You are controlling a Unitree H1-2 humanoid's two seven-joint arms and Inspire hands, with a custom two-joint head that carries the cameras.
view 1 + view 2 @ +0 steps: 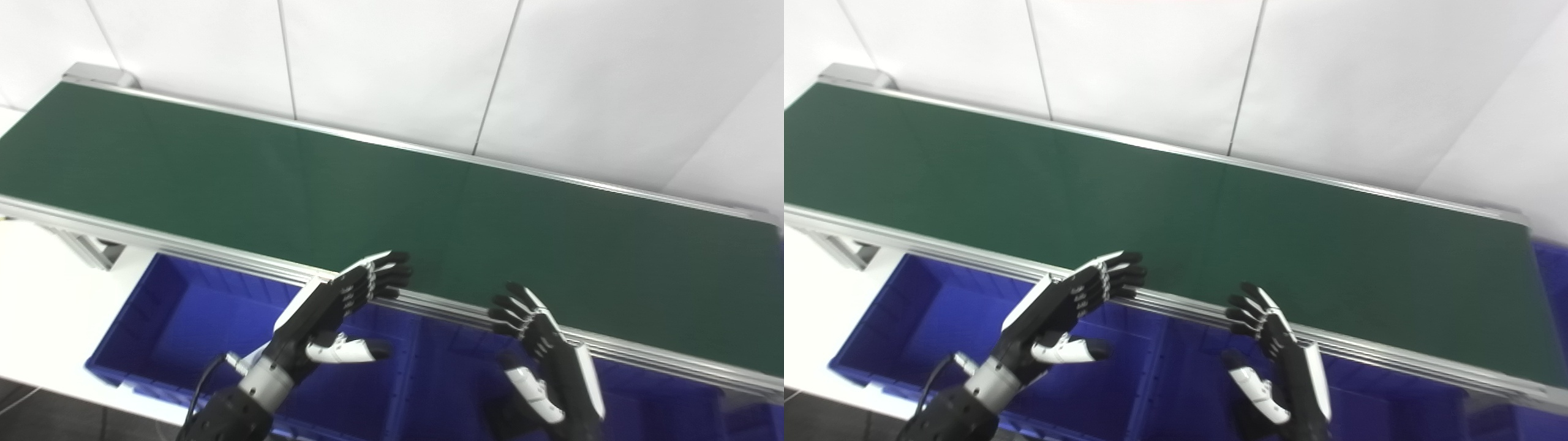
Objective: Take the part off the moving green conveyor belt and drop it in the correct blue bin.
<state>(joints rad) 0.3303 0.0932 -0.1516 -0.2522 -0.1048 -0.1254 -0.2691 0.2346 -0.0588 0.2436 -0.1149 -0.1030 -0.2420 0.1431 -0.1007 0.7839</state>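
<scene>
The green conveyor belt (pixel 392 202) runs from upper left to lower right, and no part shows on it. My left hand (pixel 334 312) is open and empty, held above the left blue bin (pixel 165 324) with its fingertips over the belt's near rail. My right hand (pixel 542 355) is open and empty, raised above the middle blue bin (pixel 453 380) with its fingertips over the rail. Both hands also show in the right eye view, left (pixel 1062 306) and right (pixel 1277 361).
The belt's aluminium near rail (pixel 202 248) separates the belt from the bins. Another blue bin (pixel 661 404) lies at the lower right. A white panelled wall (pixel 398 61) stands behind the belt. A white table surface (pixel 43 288) is at the left.
</scene>
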